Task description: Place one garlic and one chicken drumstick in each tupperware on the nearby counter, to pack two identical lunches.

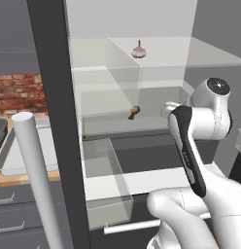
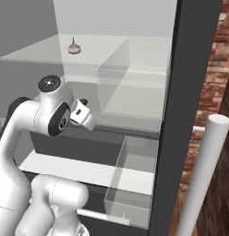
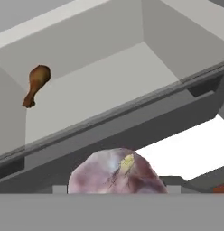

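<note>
One garlic point(image 3: 117, 173) sits right between the fingers in the hand view, whitish-pink and large in the frame, hiding the tips; my gripper point(image 2: 83, 102) is shut on it, in front of the open fridge's middle level. A second garlic point(image 1: 139, 50) point(image 2: 74, 46) rests on the upper glass shelf. A brown chicken drumstick point(image 1: 134, 112) point(image 3: 36, 83) lies in the clear drawer beyond the hand. At far left, a pale tupperware point(image 1: 44, 125) and the edge of a darker tupperware point(image 1: 0, 129) lie on the tan counter point(image 1: 25, 177).
The fridge's dark door edge point(image 1: 54, 121) point(image 2: 181, 115) and its white bar handle point(image 1: 37, 180) point(image 2: 201, 175) stand between the arm and the counter. A clear bin point(image 1: 105, 180) point(image 2: 130, 179) juts out low in the fridge. Brick wall point(image 1: 18, 92) backs the counter.
</note>
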